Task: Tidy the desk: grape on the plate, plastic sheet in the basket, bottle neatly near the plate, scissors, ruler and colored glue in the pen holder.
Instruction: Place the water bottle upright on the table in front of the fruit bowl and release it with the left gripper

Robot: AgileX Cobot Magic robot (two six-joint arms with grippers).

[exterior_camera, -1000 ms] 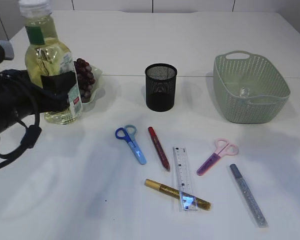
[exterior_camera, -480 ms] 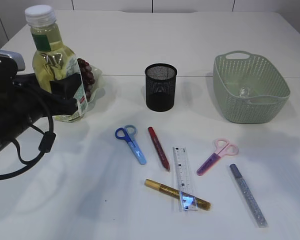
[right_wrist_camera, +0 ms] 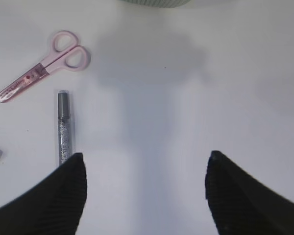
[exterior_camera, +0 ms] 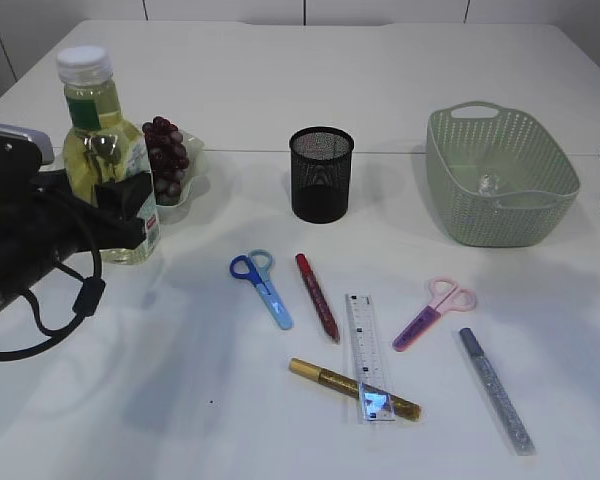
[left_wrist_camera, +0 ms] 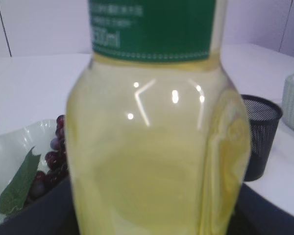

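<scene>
Yellow liquid fills the bottle, which is clamped upright in the left hand just beside the plate. Grapes are held on that plate. The mesh holder is seen with nothing inside, and the basket holds a small clear object. The right hand is spread apart over bare desk.

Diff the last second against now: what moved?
The bottle, gripped by the left gripper, came down from a raised, tilted pose to upright but still above the table, beside the plate of grapes. Nothing was let go. Scissors, ruler, glue pens, pen holder and basket stayed put; the right gripper is open.
</scene>
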